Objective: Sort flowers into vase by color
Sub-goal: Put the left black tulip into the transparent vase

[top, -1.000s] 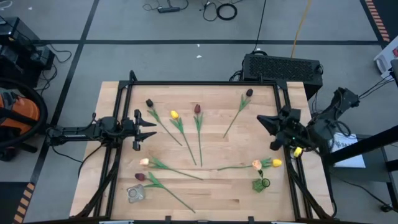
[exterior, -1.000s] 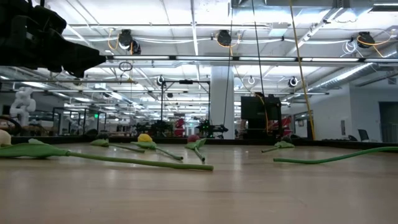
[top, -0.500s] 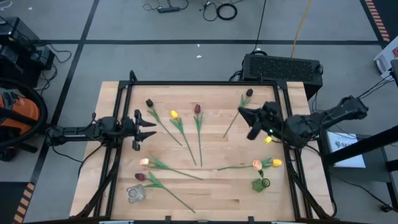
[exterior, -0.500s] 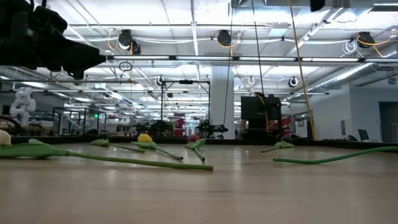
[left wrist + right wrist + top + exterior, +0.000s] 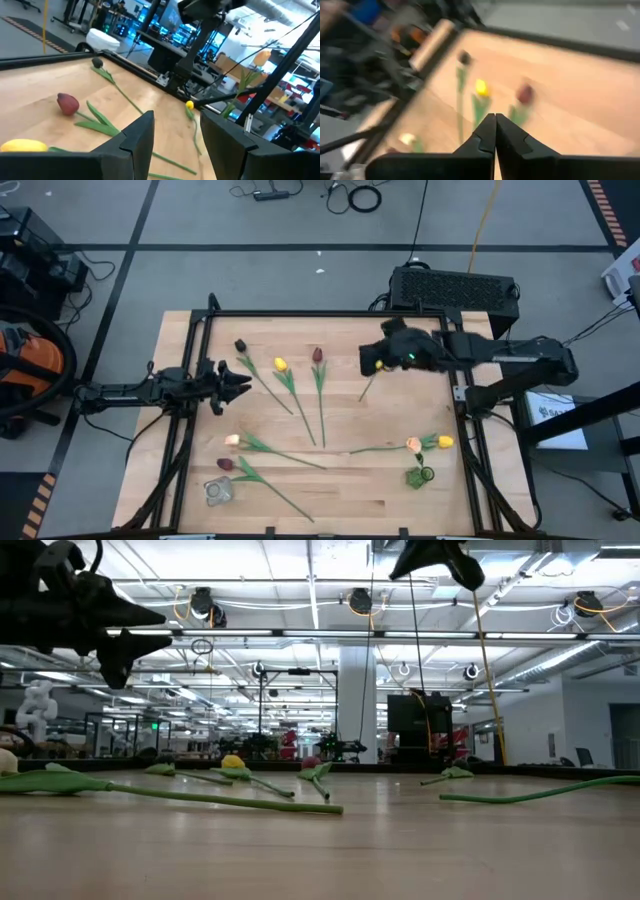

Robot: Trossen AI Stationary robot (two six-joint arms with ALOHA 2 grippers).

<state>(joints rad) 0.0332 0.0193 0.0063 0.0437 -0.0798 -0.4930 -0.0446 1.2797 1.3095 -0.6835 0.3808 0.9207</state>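
Taking the table as a clock seen from above, with twelve at the far edge, the right gripper [image 5: 368, 361] hovers near one o'clock, its claw closed on nothing. It hangs above the stem [image 5: 368, 387] of a tulip whose head the arm hides. The left gripper [image 5: 240, 385] waits at nine o'clock, its claw half open and empty. All the flowers lie flat on the table [image 5: 400, 500], except a peach tulip that stands in the green vase.

Trouble I can foresee:
- If the right claw comes down closed, it will shove that thin stem aside instead of pinching it.
- The stems of the yellow tulip [image 5: 281, 364] and the red tulip [image 5: 317, 354] run together toward the centre, so lifting one may drag the other.
- At four o'clock a second yellow tulip [image 5: 444, 441] lies just beside the green vase [image 5: 419, 476]. A careless reach there could tip it.

My count:
- Flowers, eight in view:
  - two yellow
  - two peach, the other [image 5: 232, 440] at eight o'clock
  - three dark red, counting the dark tulip [image 5: 240, 345] at eleven and the maroon tulip [image 5: 225, 464] at seven
  - the one with its head hidden
- Vases: two, the green one and a clear vase [image 5: 218, 491] at seven
- Arms: two
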